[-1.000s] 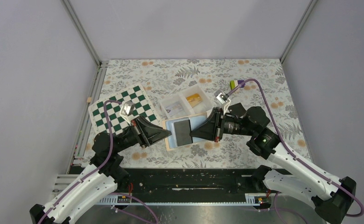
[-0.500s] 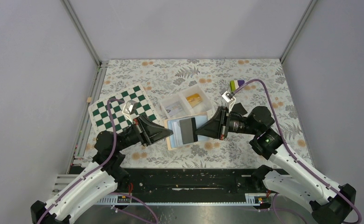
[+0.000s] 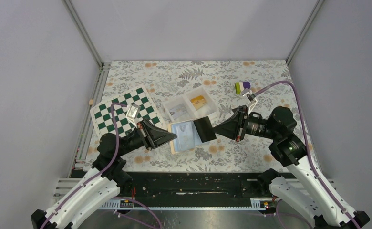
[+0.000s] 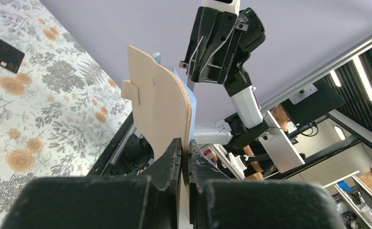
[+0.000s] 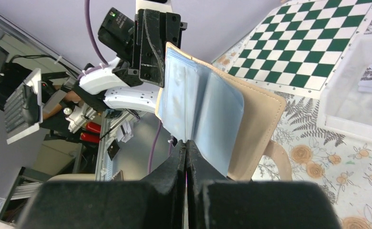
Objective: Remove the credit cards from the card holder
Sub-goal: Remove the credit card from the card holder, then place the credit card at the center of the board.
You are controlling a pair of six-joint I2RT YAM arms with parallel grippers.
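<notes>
**Holder pinched at its left end, near-centre of bench**

Bench (image 3: 270, 76): grey floral cloth, walled on three sides. No readable writing on the cloth.

Left arm (image 3: 112, 148) and right arm (image 3: 279, 129) reach in from the near edge and face each other across the near-centre.

Chequered board (image 3: 143, 98): green and white, lies flat and askew near the left edge.

White tray (image 3: 190, 106): two compartments, mid-bench, just right of the board.
- The left compartment holds a pale card (image 3: 179, 112) lying flat. It has print on its face, too small to read.
- The right compartment holds a small orange-yellow item (image 3: 198, 100). I cannot tell what it is.

Card holder (image 3: 184, 136): open, on the near side of the tray, between the two arms.
- Pale blue sleeves face up, with a tan border.
- The left wrist view shows the tan outer cover (image 4: 158, 109) with a small strap tab.
- The right wrist view shows the blue sleeves fanned apart (image 5: 189, 95).
- The print on the inserts is not legible.
- The holder is held clear of the bench.

Left jaws: closed tight on the holder's left edge.

Right jaws: closed on the right edge of a dark card (image 3: 204, 129). The card is tilted and its left part overlaps the holder's right panel. No marking shows on its face.

Small block (image 3: 242, 87): purple, green and white, toward the far right, well apart from the holder. No label can be read.
</notes>
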